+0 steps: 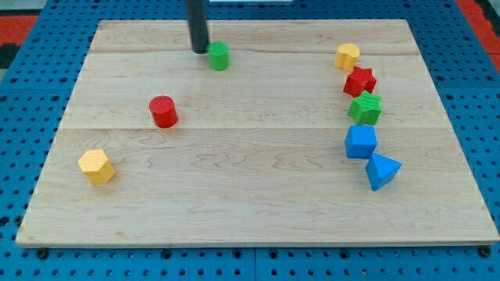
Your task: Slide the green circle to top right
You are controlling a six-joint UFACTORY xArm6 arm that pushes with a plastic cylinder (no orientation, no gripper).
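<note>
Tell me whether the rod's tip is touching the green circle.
Cannot tell. In the camera view my tip sits right at the left edge of the green circle, with no board showing between them, but actual contact isn't plain.

Green blocks: two, a circle [219, 55] and a star [365, 108]
Red blocks: two, a circle [163, 111] and a star [360, 80]
Yellow blocks: two, a hexagon at the view's left [96, 165] and one at the view's right [348, 56]
Blue blocks: two, a cube [361, 142] and a triangle [382, 170]

A robotics lab bench is suggested: a pale wooden board [258, 195] is laid on a blue perforated plate [469, 94] (rows of mounting holes are seen), 1 dark rod [197, 23] is lowered onto it, and small coloured plastic blocks are scattered on top.
</note>
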